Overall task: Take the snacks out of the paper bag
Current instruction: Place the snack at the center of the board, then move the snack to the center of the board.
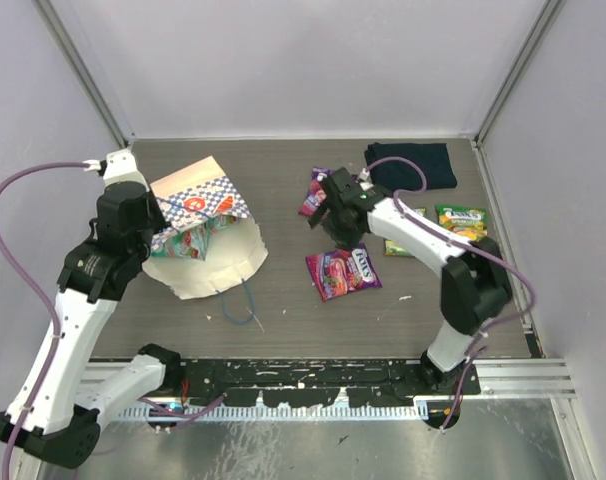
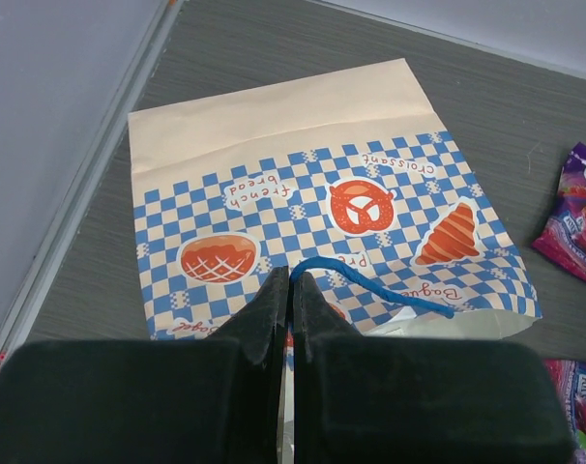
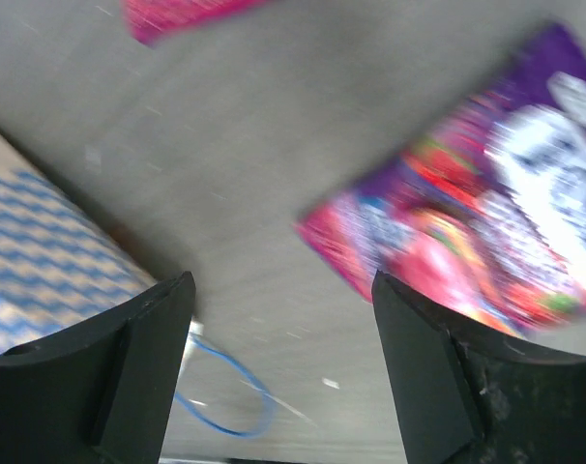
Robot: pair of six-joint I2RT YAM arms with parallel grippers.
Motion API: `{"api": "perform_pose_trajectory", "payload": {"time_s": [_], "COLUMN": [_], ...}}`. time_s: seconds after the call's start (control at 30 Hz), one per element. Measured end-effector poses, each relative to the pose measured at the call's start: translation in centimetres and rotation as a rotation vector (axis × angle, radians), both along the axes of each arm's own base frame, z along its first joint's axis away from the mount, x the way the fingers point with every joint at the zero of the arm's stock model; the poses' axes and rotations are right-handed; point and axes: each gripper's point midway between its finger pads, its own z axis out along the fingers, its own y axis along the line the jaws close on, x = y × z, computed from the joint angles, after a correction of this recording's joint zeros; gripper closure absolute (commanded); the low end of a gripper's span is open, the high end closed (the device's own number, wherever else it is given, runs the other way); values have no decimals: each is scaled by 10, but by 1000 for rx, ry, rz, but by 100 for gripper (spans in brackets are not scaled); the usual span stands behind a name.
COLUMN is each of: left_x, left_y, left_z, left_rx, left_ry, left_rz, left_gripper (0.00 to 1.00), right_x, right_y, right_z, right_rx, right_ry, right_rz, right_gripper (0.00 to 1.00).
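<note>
While the left gripper (image 2: 291, 280) is clamping the upper lip of the checkered cream paper bag (image 1: 198, 180), seemingly propping its mouth open, the right gripper (image 3: 281, 290) is hovering released near a glossy purple snack packet (image 1: 343, 272) lying outside it.

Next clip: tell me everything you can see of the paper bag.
The paper bag is cream-tan paper with a blue-and-white checkered band carrying orange drawings of a pretzel, a croissant and bread. It has thin blue cord handles. It lies on its side at the left of the table, mouth toward the near edge and gaping, pale inside showing, with teal packets visible within. The left gripper is shut at its upper rim where one cord starts; the other cord trails on the table.
</note>
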Motion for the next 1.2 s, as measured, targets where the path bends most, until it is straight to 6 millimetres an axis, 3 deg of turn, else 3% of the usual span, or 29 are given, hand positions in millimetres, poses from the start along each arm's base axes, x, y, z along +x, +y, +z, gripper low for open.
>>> {"api": "perform_pose_trajectory", "payload": {"time_s": [0.13, 0.23, 0.37, 0.47, 0.57, 0.77, 0.87, 1.0, 1.1, 1.2], "left_x": [8, 17, 20, 22, 23, 18, 16, 16, 17, 17], "left_y": [-9, -15, -20, -24, -25, -23, -23, -23, -23, -23], "left_z": [-10, -25, -47, -50, -47, -44, -42, -42, -41, -41], "left_rx": [3, 8, 5, -12, -19, -27, -31, -31, -32, -32], "left_ry": [41, 86, 134, 130, 119, 93, 82, 81, 77, 74], "left_rz": [-41, -56, -69, -75, -78, -80, -81, -82, -83, -83], "left_gripper": [100, 100, 100, 100, 100, 100, 100, 100, 100, 100], "right_x": [-68, -104, -119, -118, -109, -68, -67, -69, -70, -68], "right_y": [-47, -82, -113, -119, -117, -94, -88, -76, -52, -14], "right_z": [-7, -12, -41, -66, -75, -74, -97, -99, -99, -100], "right_rx": [-130, -193, -308, -382, -415, -444, -473, -498, -520, -517], "right_ry": [-40, -68, -32, 20, 33, 14, 57, 26, -20, -72], "right_rz": [69, 75, 46, 51, 50, 35, 53, 89, 173, 319], "right_gripper": [19, 18, 17, 17, 16, 18, 19, 20, 23, 26]}}
